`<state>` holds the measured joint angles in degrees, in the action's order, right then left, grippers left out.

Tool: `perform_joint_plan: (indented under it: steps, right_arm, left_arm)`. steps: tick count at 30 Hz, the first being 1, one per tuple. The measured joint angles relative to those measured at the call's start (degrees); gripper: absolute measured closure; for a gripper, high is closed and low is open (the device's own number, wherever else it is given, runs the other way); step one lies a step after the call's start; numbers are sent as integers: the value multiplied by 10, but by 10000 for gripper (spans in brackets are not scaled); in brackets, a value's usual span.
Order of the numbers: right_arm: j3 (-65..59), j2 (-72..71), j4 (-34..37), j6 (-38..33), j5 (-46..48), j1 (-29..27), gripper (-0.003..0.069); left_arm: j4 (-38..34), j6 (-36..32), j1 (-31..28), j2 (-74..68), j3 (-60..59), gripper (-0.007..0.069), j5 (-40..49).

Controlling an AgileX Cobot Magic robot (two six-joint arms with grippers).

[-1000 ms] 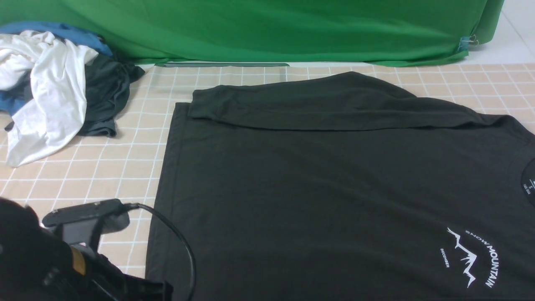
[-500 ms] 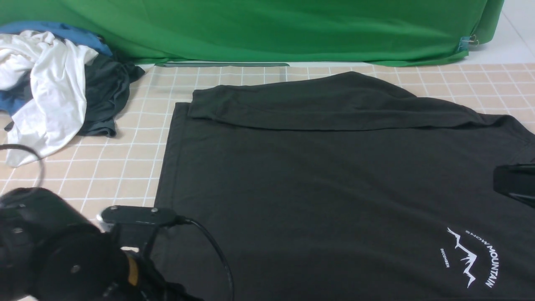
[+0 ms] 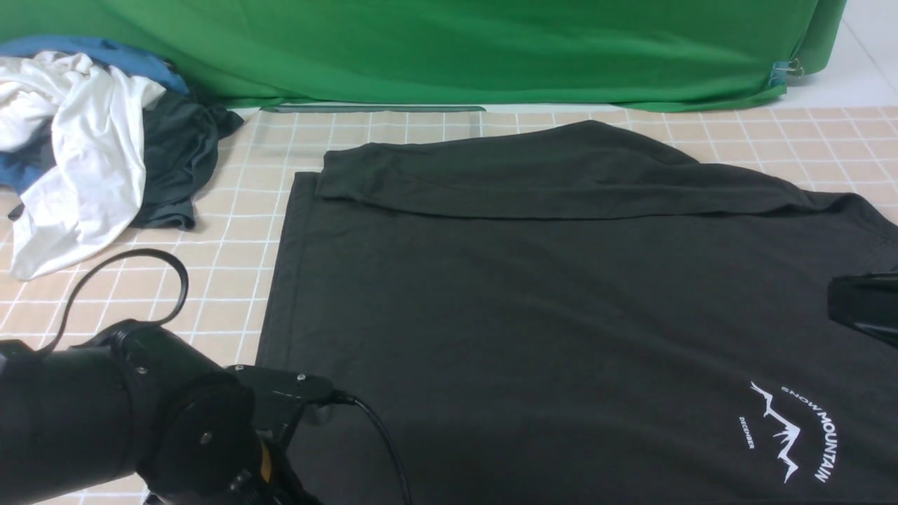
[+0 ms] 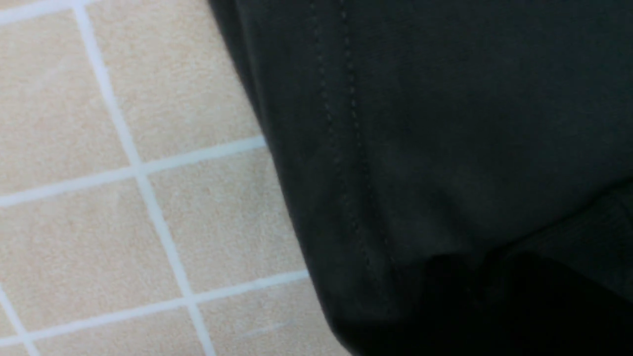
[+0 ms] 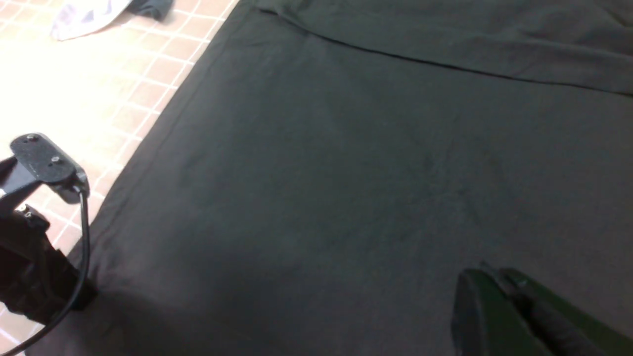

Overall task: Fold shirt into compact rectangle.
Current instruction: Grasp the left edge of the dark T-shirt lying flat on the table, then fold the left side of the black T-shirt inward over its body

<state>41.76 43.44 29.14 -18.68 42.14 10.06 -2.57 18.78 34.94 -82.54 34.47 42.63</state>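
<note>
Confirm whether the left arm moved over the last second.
Yes. The left arm swung rightward in the front view; its wrist now overlaps the left hem of the shirt, which stayed put.

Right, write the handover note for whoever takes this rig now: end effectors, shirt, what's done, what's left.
Left end effector: down at the shirt's near left hem corner; open or shut cannot be told.
Right end effector: shut, tips well above the shirt's right part; a grip on fabric is not clear.
Shirt: spread print-up on the checked table, apart from the clothes pile.
Done: far edge folded in as a long band.
Left: likely fold the near edge in, then fold across into a rectangle.
</note>
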Motion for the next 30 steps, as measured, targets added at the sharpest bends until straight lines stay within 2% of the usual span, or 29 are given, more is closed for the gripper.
perform_joint_plan:
  steps: [1, 2, 6, 10, 18, 23, 30]
  right_arm:
    - [0, 0, 0, -3, 0, 0, 620]
    - [0, 0, 0, -5, 0, 0, 620]
    - [0, 0, 0, -9, 0, 0, 617]
    - [0, 0, 0, -10, 0, 0, 617]
    - [0, 0, 0, -10, 0, 0, 614]
    - [0, 0, 0, -10, -1, 0, 614]
    - [0, 0, 0, -11, -13, 0, 614]
  left_arm:
    - [-13, -13, 0, 0, 0, 557, 1]
    - [-22, -23, 0, 0, 0, 577, 2]
    - [-48, -46, 0, 0, 6, 582, 22]
    - [-52, -47, 0, 0, 42, 589, 100]
    - [-3, -24, 0, 13, 134, 592, 148]
    - [93, 29, -5, 36, 233, 592, 184]
    - [127, 24, -85, 25, 359, 592, 203]
